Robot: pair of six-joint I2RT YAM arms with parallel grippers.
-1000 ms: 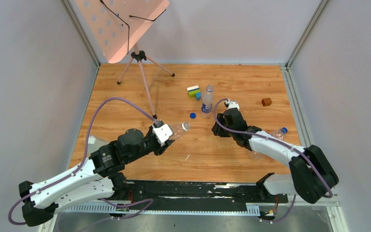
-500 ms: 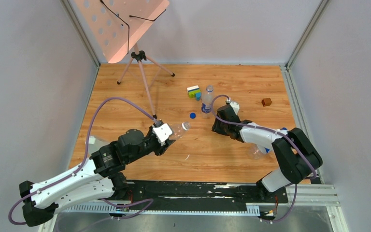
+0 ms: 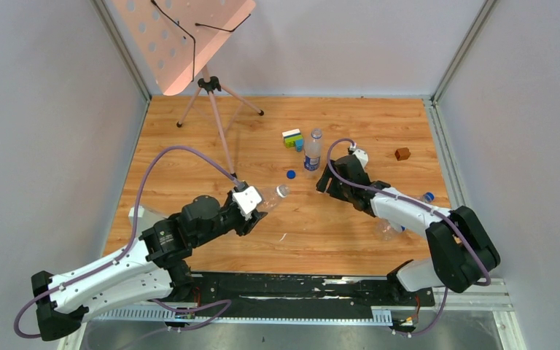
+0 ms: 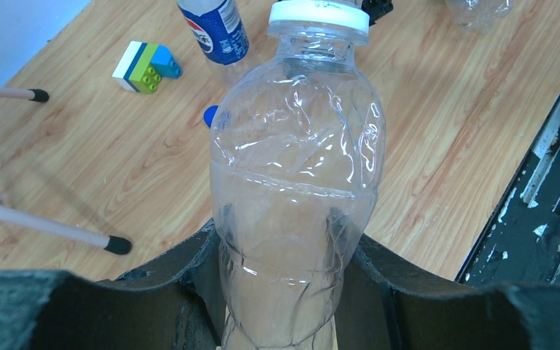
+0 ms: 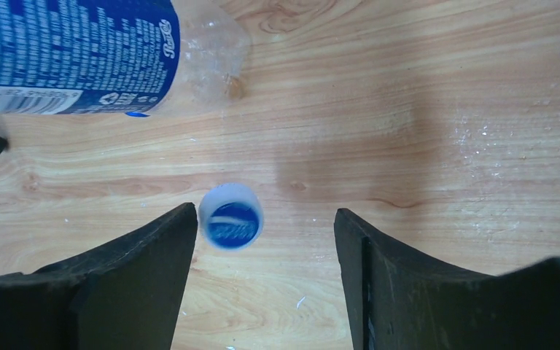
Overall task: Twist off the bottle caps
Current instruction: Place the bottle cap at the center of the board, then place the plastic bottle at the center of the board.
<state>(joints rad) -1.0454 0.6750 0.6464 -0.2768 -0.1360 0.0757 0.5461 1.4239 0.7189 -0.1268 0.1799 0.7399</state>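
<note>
Right wrist view: our right gripper (image 5: 264, 215) just came apart, dropping a blue cap (image 5: 231, 216) between its fingers onto the counter (image 5: 445, 109). Our left gripper (image 4: 283, 237) hugs the clear bottle (image 4: 295, 146); its cap is off.

Looked like a robotics lab test cell, not a home or shop. Wooden table (image 3: 189, 138) was boxed in on 3 sides by plain grey panels (image 3: 44, 109) w/ aluminium corner posts (image 3: 120, 47). Left arm (image 3: 109, 273) & right arm (image 3: 408, 211) were bolted to a black rail (image 3: 299, 286) at the near edge, w/ purple cables (image 3: 189, 149) looping over. Tripod (image 3: 215, 109) w/ perforated pink board (image 3: 182, 36) stood at the back. Misc test props: labelled bottle (image 3: 313, 152), clear bottle (image 3: 273, 195), toy blocks (image 3: 292, 138), brown cube (image 3: 402, 154).
</note>
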